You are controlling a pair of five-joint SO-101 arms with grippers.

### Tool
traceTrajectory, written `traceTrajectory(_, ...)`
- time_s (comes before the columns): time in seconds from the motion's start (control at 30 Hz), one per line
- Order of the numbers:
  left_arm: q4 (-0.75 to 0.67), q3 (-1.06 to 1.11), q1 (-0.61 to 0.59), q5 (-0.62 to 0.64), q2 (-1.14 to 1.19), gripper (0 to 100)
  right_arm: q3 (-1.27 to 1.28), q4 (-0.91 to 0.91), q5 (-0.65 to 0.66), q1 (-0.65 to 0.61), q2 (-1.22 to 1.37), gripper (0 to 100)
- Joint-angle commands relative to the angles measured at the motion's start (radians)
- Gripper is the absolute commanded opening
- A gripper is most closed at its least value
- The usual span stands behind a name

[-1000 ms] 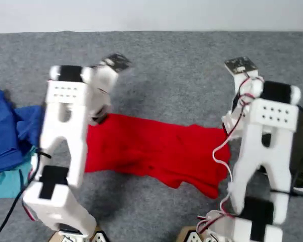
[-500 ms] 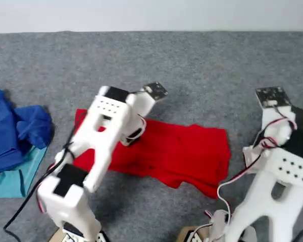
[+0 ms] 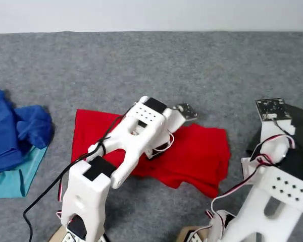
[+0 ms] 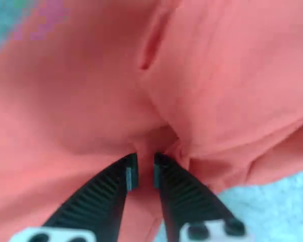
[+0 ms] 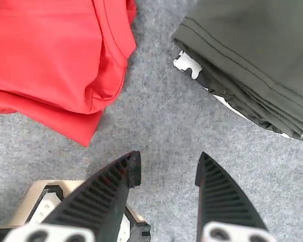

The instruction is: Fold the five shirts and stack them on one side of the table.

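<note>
Red shirt (image 3: 202, 151) lies spread mid-bench, toward the near edge, roughly halved, with rumpled layers at its right end. The left fingers (image 4: 108, 189) are down on it, pressed nearly together, about to pinch a small ridge of red cloth that puckers at their tips. The right fingers (image 5: 108, 189) are spread wide and hold nothing. They hang over bare bench (image 3: 192, 65) between the red shirt's right end and the folded dark shirt (image 5: 262, 60) at the right edge.

We judge the step to be taking hold for the next fold. To do it well:
- keep the pinch shallow but sure, top layer if possible
- lift low and carry across evenly
- let the right fingers pin or take the loose right end, so that it does not drag

From above, the left arm covers its own fingertips; the left wrist view shows them plainly. The right wrist view shows stacked hems on the dark shirt and a pale patterned scrap under it. The high view adds the blue heap (image 3: 10, 131) and the teal shirt (image 3: 10, 181) at the left edge, unfolded.
</note>
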Motion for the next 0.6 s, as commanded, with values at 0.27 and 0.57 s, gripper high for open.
traceTrajectory(0.27,0.14,-0.028,0.029,-0.06,-0.008,1,-0.005,-0.008,0.009,0.015,-0.022,18.7)
traceTrajectory(0.57,0.187,-0.027,0.107,-0.06,-0.008,1,-0.005,-0.018,0.009,0.012,-0.021,18.7)
